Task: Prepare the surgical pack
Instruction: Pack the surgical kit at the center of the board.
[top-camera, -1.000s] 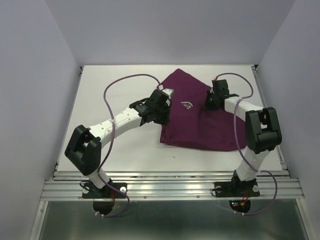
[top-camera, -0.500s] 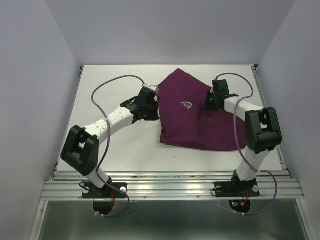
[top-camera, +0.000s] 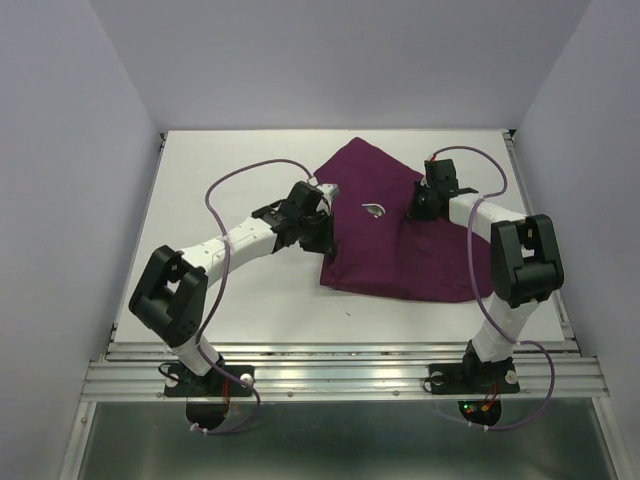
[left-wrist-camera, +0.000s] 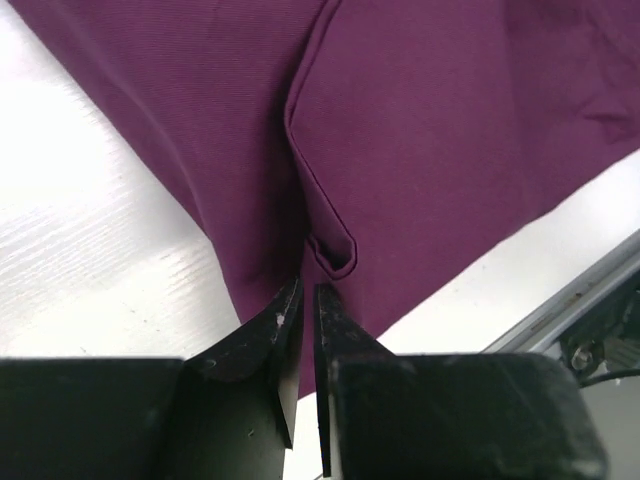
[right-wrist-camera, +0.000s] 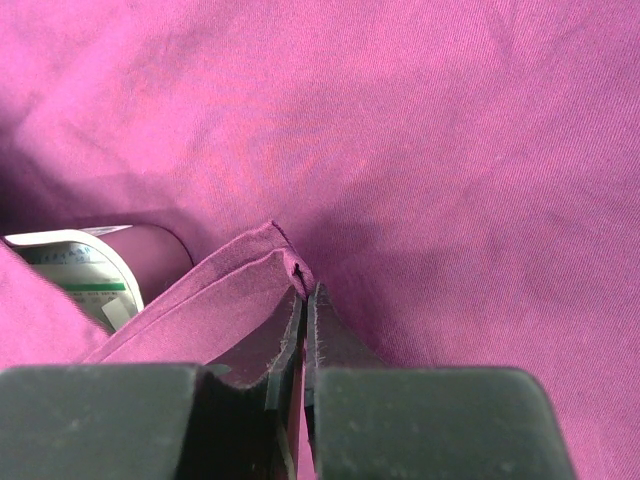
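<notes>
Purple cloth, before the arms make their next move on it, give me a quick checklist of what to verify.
1. Right tool pinching a folded edge of the purple cloth: ok.
2. Left tool gripping the hem: cannot tell; jaws nearly shut, hem fold at its tips.
3. Contents covered: not ok; a white labelled item peeks out beside the right tool.
4. Cloth wholly on the table: ok.

Pretty plain booth: a white table (top-camera: 230, 170) boxed in by pale lavender-grey walls, with a left wall (top-camera: 70, 150), back wall (top-camera: 330, 60) and right wall (top-camera: 600, 120). A ribbed aluminium rail (top-camera: 340, 378) runs along the near edge, with a dull metal panel (top-camera: 350, 440) below it. The light is soft and even, with a bit of glare on the rail.
</notes>
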